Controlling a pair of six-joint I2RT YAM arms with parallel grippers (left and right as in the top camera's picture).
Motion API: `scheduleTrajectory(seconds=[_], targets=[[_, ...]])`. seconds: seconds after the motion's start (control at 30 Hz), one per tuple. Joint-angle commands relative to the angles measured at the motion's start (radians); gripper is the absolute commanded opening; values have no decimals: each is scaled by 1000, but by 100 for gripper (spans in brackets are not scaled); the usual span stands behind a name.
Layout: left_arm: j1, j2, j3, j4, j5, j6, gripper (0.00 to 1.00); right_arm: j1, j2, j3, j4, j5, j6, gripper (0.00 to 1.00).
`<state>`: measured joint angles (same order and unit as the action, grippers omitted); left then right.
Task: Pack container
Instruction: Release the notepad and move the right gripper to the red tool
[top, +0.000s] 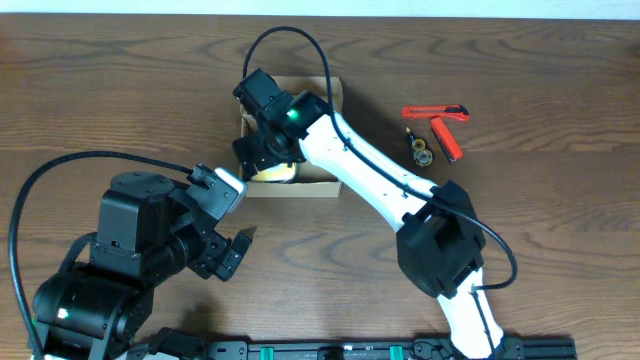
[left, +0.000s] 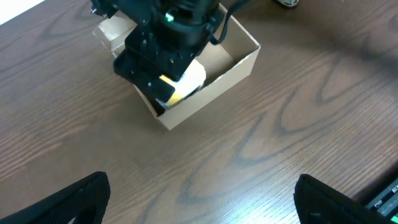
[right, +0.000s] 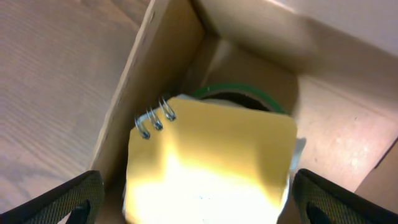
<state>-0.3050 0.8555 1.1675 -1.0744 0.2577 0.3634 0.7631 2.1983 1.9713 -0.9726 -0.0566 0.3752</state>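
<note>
Partly packed, with cutters waiting outside

We are reaching our right gripper (right: 196, 186) down into the container (top: 300, 189), which is sitting open at the far middle of the table. Its fingers are standing wide apart on either side of a spiral-bound yellow notepad (right: 211, 162), which we are judging to be lying loose rather than gripped. Our left gripper (left: 202, 186) is hanging spread and empty over bare wood on the near side of the box.

Two red box cutters (top: 436, 113) and some small rolls (top: 421, 152) are lying to the right of the box. So we are reckoning the packing about midway, with the flap not yet folded shut.

Only the right wrist view is showing a green-rimmed roll (right: 239, 94) under the pad. Only the overhead is showing all the items waiting outside.
</note>
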Motion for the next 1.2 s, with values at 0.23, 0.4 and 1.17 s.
scheduleTrajectory(seconds=[0.23, 0.4, 1.17], targets=[[-2, -2, 15, -3, -6, 6, 95, -213, -274, 13, 2, -19, -267, 99], [-2, -2, 15, -3, -6, 7, 95, -360, -282, 11, -43, 23, -463, 99], [-2, -2, 15, -3, -6, 7, 95, -745, -26, 9, -136, 43, -646, 90]])
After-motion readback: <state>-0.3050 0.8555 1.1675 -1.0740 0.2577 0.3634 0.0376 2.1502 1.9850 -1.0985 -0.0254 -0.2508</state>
